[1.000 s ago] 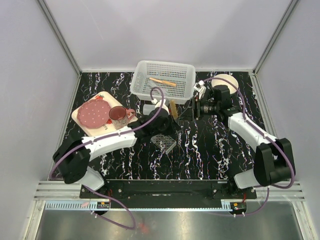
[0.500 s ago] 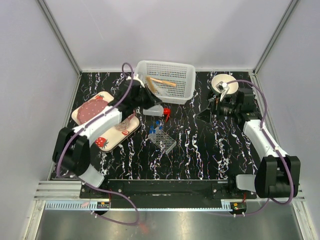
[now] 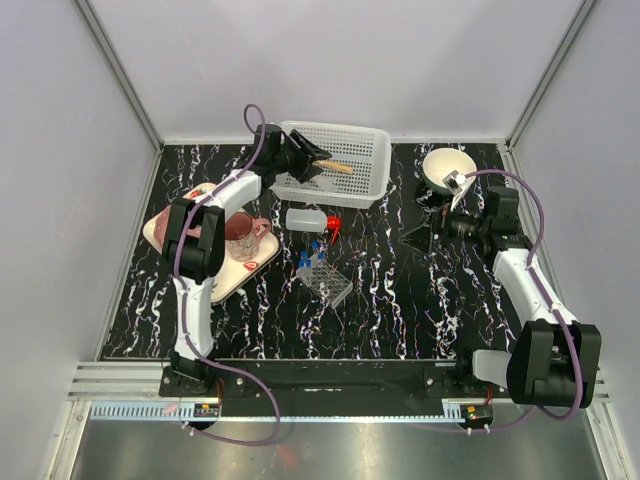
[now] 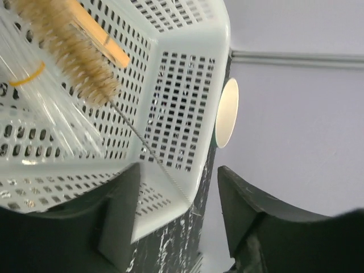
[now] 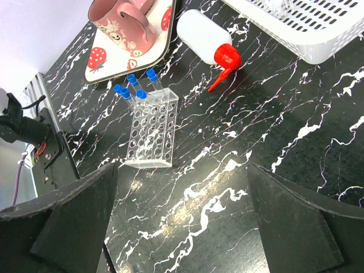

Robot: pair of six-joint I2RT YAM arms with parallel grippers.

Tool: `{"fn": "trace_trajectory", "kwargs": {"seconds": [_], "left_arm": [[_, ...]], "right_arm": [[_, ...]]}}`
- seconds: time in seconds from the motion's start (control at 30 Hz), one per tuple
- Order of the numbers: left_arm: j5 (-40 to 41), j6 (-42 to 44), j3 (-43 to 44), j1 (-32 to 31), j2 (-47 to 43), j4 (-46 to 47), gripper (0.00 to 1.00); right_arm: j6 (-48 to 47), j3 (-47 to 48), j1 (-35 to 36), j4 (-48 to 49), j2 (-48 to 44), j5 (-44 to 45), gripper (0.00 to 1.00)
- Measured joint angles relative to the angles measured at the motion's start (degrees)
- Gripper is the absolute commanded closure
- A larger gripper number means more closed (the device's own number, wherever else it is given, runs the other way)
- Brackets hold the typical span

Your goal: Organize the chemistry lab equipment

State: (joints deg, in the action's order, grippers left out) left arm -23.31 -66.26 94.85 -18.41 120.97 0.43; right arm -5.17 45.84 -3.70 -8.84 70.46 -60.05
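Two pieces of the lab kit lay outside the white basket point(image 3: 372, 160), which sat at 12 o'clock on the table in the top view: the red-capped bottle point(image 3: 305, 218) and the mesh tube rack point(image 3: 330, 285). The bottle lay on its side just at 6 o'clock of the basket's near wall, its long axis running 9 to 3 with the red cap point(image 3: 332, 225) at the 3 o'clock end. The rack sat just at 6 o'clock of the bottle, a few blue-capped test tubes point(image 5: 133, 85) poking out of its far end. The left gripper point(image 3: 308, 160) hung over the basket's 9 o'clock corner, jaws parted to a middling gap with nothing between them; its wrist view looked onto a wire-handled brush point(image 4: 79, 51) and some clear tubes point(image 4: 40, 114) inside the basket. The right gripper point(image 3: 424, 230) hovered at 3 o'clock of the bottle, well apart from it and near the white bowl point(image 3: 448, 170), jaws spread wide and empty. From the left gripper the bottle lay at 6 o'clock and looked the shorter reach. From the right it lay at 9 o'clock, cap end first, so those jaws would meet it end-on and would probably need to turn across the body to close on it. The pink mug point(image 5: 122, 23) on its tray point(image 5: 122, 60) sat at 9 o'clock of the bottle, near it.
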Motion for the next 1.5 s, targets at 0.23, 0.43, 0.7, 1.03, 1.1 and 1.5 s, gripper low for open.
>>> {"fn": "trace_trajectory", "kwargs": {"seconds": [0.23,0.43,0.7,1.03,1.1,1.5], "left_arm": [[-1.1,2.9,6.4,1.1,2.6,-3.0,0.32],[-0.3,12.2,7.6,1.3,-3.1,-8.6,0.24],[6.7,30.0,6.9,2.4,-14.0,-17.0,0.05],[14.7,50.2,-1.4,1.7,-24.2,-23.0,0.01],[16.9,54.7,-4.3,0.7,-24.9,-23.5,0.01],[17.1,89.4,-15.0,-8.4,-26.0,-29.3,0.07]], "right_arm": [[-0.9,-0.1,-1.0,0.0,-0.7,-1.3,0.0],[-1.6,-0.1,-1.0,-0.2,-0.7,-2.2,0.0],[-2.8,-0.1,-1.0,-0.9,-0.7,-2.2,0.0],[-3.9,-0.1,-1.1,-0.9,-0.6,-2.1,0.0],[-4.1,-0.1,-1.1,-0.9,-0.6,-2.1,0.0],[-5.1,-0.1,-1.1,-1.9,-0.3,-2.0,0.0]]}}
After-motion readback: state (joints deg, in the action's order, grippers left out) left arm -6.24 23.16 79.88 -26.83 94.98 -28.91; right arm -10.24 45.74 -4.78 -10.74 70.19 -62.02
